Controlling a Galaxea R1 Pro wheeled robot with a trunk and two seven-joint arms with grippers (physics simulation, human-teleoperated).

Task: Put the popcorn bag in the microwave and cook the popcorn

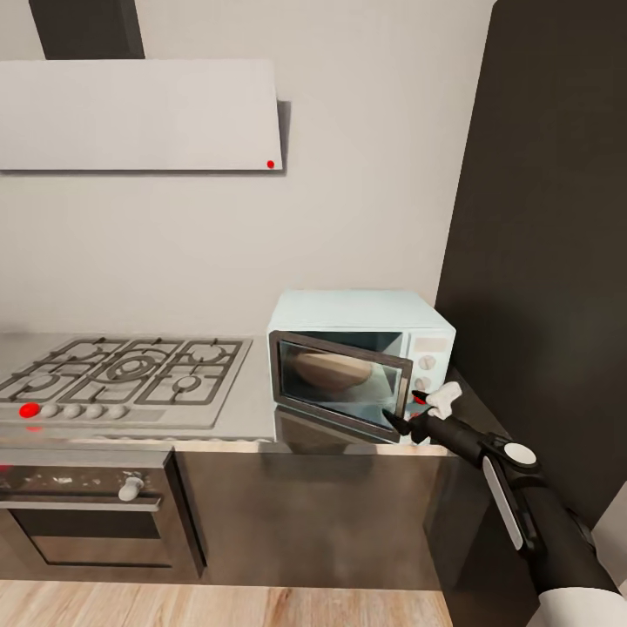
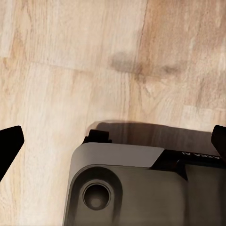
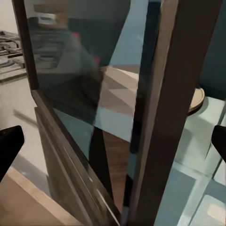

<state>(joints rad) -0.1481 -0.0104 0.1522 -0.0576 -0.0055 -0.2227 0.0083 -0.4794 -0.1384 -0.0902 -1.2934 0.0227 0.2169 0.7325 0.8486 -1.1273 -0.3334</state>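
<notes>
The pale mint-blue microwave (image 1: 361,315) stands on the grey countertop (image 1: 248,402), to the right of the hob. Its dark glass door (image 1: 341,383) is ajar, swung partly outward. Behind the glass, inside the cavity, sits the tan popcorn bag (image 1: 333,369). My right gripper (image 1: 407,412) is open at the door's free edge, below the knob panel. In the right wrist view the door's edge (image 3: 172,117) runs between the spread fingertips of the right gripper (image 3: 113,143), and part of the bag (image 3: 197,98) shows past it. My left gripper (image 2: 113,141) is open with nothing in it, pointing down at the wood floor.
A five-burner gas hob (image 1: 131,374) lies left of the microwave, with a built-in oven (image 1: 87,514) under it. A grey range hood (image 1: 139,113) hangs above. A tall dark cabinet (image 1: 540,261) stands close on the right. The robot's base (image 2: 141,188) shows in the left wrist view.
</notes>
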